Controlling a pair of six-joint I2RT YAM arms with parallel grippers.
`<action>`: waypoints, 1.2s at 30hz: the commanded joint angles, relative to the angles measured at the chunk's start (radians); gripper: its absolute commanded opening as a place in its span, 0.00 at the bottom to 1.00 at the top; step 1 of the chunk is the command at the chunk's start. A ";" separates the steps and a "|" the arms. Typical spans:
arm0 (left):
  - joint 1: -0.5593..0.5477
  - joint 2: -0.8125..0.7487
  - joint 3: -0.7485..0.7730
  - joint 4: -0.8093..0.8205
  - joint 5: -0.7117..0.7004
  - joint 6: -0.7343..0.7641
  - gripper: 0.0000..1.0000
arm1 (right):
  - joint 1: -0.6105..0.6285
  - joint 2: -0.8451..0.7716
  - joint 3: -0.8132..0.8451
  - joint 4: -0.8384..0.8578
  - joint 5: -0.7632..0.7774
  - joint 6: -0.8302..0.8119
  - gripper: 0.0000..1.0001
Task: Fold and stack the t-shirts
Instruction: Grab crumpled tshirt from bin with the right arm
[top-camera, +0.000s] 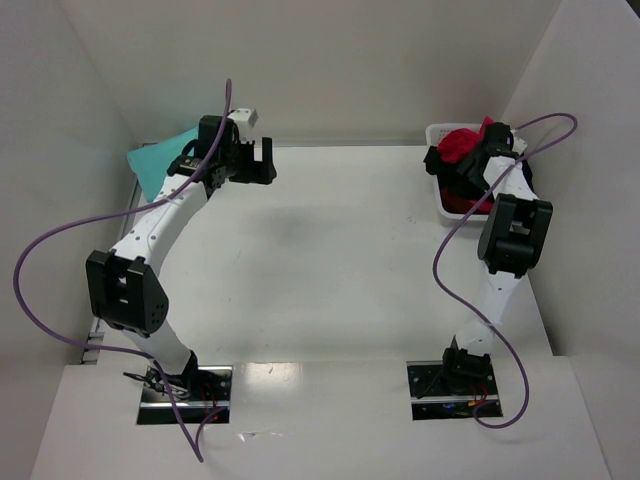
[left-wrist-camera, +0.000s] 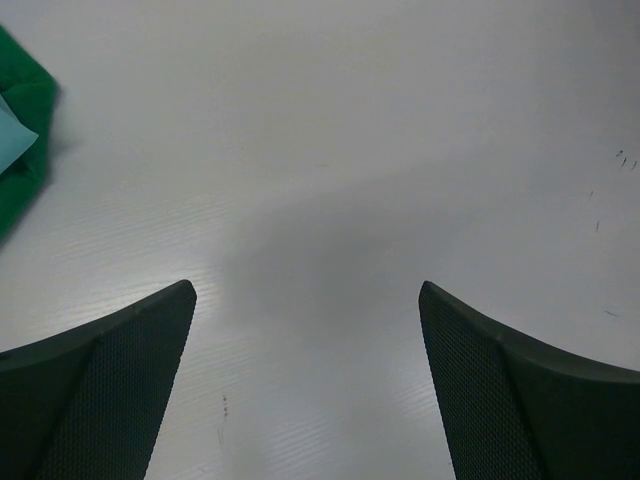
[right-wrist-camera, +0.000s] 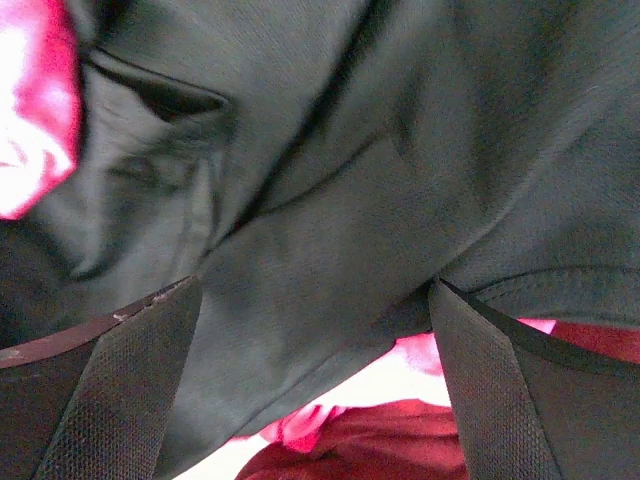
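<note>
Far left of the white table (top-camera: 330, 270), close against the side wall: flat teal cloth t-shirt (top-camera: 158, 160), its right part hidden under the left arm. Just right of it, over bare tabletop: left gripper (left-wrist-camera: 307, 285), jaws spread wide. Holds nothing. At the left edge of the left wrist view: a corner of green cloth t-shirt (left-wrist-camera: 30, 110) with a pale teal patch lying against it. Touches neither finger. In the far right corner: small white plastic lattice basket (top-camera: 437, 133), heaped with crumpled shirts, with a bright pink-red cloth t-shirt (top-camera: 462, 143) on top and a dark red cloth t-shirt (top-camera: 458, 207) lower, toward the near side. Down over this heap: right gripper (right-wrist-camera: 315, 285), jaws likewise wide apart and not closed on anything. Across most of the right wrist view, and between the two fingers: rumpled black cloth t-shirt (right-wrist-camera: 330, 170) with a stitched hem running to the right. Pink-red cloth at the upper left of that view, dark red cloth at the bottom. Cannot tell whether the fingertips touch the black cloth. Over the near half of the table on both sides: looping purple cables (top-camera: 40, 260).
</note>
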 joint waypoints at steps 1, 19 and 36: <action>0.005 -0.002 0.016 0.020 -0.002 -0.037 1.00 | -0.015 0.044 0.060 -0.008 0.026 -0.013 1.00; 0.005 0.016 -0.007 0.048 0.103 -0.016 1.00 | 0.066 -0.316 -0.006 -0.001 0.089 -0.063 0.01; -0.045 0.016 -0.068 0.376 0.811 -0.040 1.00 | 0.405 -0.695 0.056 0.047 -0.308 0.028 0.00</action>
